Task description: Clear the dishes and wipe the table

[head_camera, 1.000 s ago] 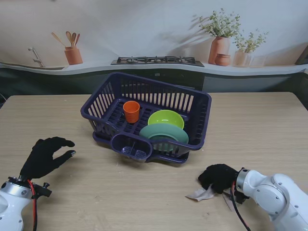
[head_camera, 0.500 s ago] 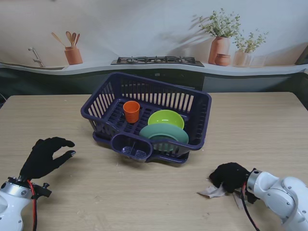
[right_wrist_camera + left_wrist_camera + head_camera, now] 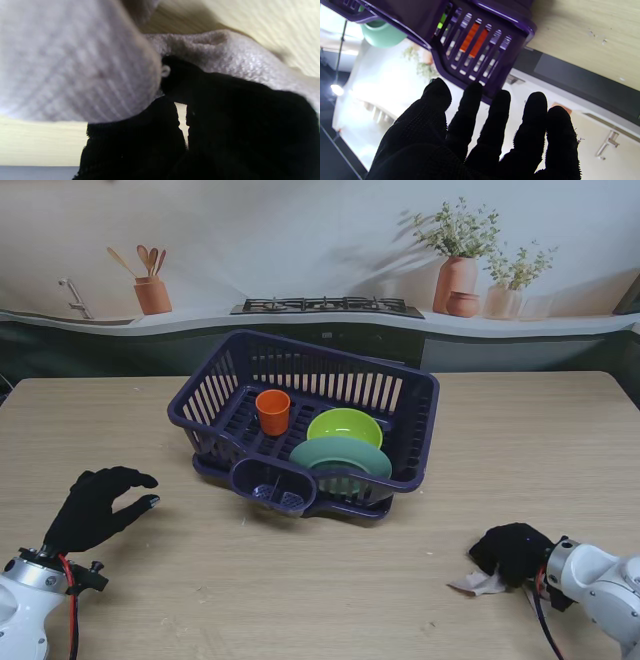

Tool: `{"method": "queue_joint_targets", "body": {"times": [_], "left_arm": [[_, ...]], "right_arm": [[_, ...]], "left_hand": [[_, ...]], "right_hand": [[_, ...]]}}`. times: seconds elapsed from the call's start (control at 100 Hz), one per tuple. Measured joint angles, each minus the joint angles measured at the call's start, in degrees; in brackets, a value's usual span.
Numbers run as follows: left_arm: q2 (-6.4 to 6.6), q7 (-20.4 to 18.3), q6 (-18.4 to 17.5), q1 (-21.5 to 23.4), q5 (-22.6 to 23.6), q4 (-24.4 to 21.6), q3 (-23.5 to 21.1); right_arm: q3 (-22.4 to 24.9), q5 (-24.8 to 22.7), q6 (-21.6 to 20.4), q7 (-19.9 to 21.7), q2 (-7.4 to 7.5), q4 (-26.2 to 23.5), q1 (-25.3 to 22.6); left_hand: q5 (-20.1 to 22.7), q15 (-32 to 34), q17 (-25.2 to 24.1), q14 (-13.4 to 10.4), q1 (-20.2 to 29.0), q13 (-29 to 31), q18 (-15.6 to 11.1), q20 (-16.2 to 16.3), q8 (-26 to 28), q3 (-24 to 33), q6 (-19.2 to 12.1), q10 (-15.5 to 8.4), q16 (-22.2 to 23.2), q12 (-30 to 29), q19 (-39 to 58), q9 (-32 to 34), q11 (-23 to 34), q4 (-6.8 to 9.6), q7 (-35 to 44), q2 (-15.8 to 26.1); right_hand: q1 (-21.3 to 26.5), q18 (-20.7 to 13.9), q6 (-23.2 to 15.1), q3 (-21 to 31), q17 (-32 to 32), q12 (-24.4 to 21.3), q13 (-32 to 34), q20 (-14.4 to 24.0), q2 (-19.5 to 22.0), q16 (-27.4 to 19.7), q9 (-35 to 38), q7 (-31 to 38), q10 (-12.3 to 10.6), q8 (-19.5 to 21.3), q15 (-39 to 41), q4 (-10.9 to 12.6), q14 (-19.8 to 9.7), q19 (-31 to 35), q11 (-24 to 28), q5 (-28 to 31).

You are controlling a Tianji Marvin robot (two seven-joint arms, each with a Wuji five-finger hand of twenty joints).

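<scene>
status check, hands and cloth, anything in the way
Left hand open, hovering off the table. Right hand shut on white cloth, pressed to the table. Dishes sit in the purple rack; nothing near the cloth.

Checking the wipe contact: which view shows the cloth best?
The stand view: the cloth's edges stick out on the table from under the right hand. The right wrist view shows blurred close-up weave, with the glove and some of the table. The left wrist view does not show it.
</scene>
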Motion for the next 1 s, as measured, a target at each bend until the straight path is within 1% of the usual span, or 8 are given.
{"method": "queue_joint_targets", "body": {"times": [0.12,0.4,0.52,0.65,0.77,0.83,0.92,1.0], "left_arm": [[0.0,0.04,-0.1,0.05,-0.06,0.0,0.0],[-0.05,0.59,-0.77,0.49,-0.22,-0.02,-0.11],[-0.06,0.52,-1.01,0.77,-0.52,-0.16,-0.21],[-0.12,0.77,-1.31,1.01,-0.51,-0.18,-0.31],[-0.19,1.31,-1.43,1.26,-0.32,-0.2,-0.47],[-0.21,1.51,-1.43,1.38,-0.2,-0.25,-0.49],[-0.26,1.7,-1.4,1.69,-0.13,-0.51,-0.55],[-0.33,2.08,-1.41,2.15,0.13,-0.9,-0.71]], "right_arm": [[-2.99,2.15,1.64,1.04,0.66,-1.22,0.47],[-12.84,9.69,6.89,3.91,0.69,-4.38,2.98],[-16.93,11.19,7.44,4.33,0.52,-4.78,4.75],[-20.1,11.45,10.61,3.71,0.08,-5.17,6.11],[-20.65,10.25,11.56,2.2,-0.66,-5.41,5.95],[-20.18,8.1,11.23,1.59,-0.97,-5.89,5.42],[-17.88,4.98,10.49,0.66,-1.68,-6.76,3.63],[-14.61,4.54,9.08,0.32,-2.13,-6.88,1.59]], "left_hand": [[0.0,0.0,0.0,0.0,0.0,0.0,0.0,0.0,0.0,0.0,0.0,0.0,0.0,0.0,0.0,0.0,0.0,0.0,0.0,0.0],[0.0,0.0,0.0,0.0,0.0,0.0,0.0,0.0,0.0,0.0,0.01,0.0,0.0,0.0,0.0,0.0,0.0,0.0,0.0,0.0],[0.0,0.0,0.0,0.0,0.0,0.0,0.0,0.0,0.0,0.0,0.01,0.0,0.0,0.0,0.0,0.0,0.0,0.0,0.0,0.0],[0.0,0.0,0.0,0.0,0.0,0.0,0.0,0.0,0.0,0.0,0.01,0.0,0.01,0.0,0.0,0.0,0.0,0.0,0.01,0.0],[0.0,0.0,0.0,0.0,0.0,0.0,0.0,0.0,0.0,0.0,0.01,0.0,0.01,0.0,0.0,0.0,0.0,0.0,0.01,0.0],[0.0,0.0,0.0,0.0,0.0,0.0,0.0,0.0,0.0,0.0,0.02,0.0,0.01,0.0,0.0,0.0,0.0,0.0,0.01,0.0],[0.0,0.0,0.0,0.0,0.0,0.0,0.0,0.0,0.0,0.0,0.02,0.0,0.01,0.0,0.0,0.0,0.0,0.0,0.01,0.0],[0.0,0.0,0.0,0.0,0.0,0.0,0.0,0.0,0.0,0.0,0.02,0.0,0.01,0.0,0.0,0.0,0.0,0.0,0.01,0.0]], "right_hand": [[-0.19,0.1,0.0,0.4,0.0,0.0,0.1,0.0,-0.16,0.04,0.1,-0.46,0.13,-0.01,0.15,0.02,0.07,0.0,0.58,0.19],[-0.47,0.14,0.0,-0.28,0.06,-0.03,0.23,0.0,-0.15,0.09,0.15,-3.15,0.04,-0.91,1.07,0.02,0.07,0.08,1.41,0.0],[-0.52,0.14,0.0,-0.69,0.07,0.01,0.32,0.0,-0.12,0.11,0.2,-4.22,-0.18,-1.0,1.67,0.01,0.07,0.1,1.43,-0.07],[-0.6,0.14,0.0,-0.7,0.39,0.03,0.87,0.0,-0.12,0.12,0.72,-4.2,-0.32,-1.04,1.86,-0.39,0.07,0.12,1.46,-0.07],[-0.61,0.14,0.0,-0.9,0.52,0.03,0.87,0.0,-0.12,0.09,0.72,-4.2,-0.48,-1.07,1.78,-0.42,0.07,0.12,1.24,-0.19],[-0.82,0.12,-1.02,-1.56,0.61,0.03,0.89,0.0,0.14,-0.18,0.66,-3.76,-1.71,-1.07,1.2,-0.74,-0.03,0.12,0.77,-0.64],[-0.83,0.09,-1.04,-2.12,0.61,-0.06,0.68,0.0,0.71,-0.72,0.33,-3.76,-1.88,-1.07,0.97,-0.75,-0.04,0.12,-0.08,-0.67],[-0.78,0.08,-1.04,-2.15,0.61,-0.13,0.64,-0.02,0.72,-0.79,0.26,-3.77,-1.88,-1.07,0.96,-0.75,-0.05,0.12,-0.11,-0.67]]}}
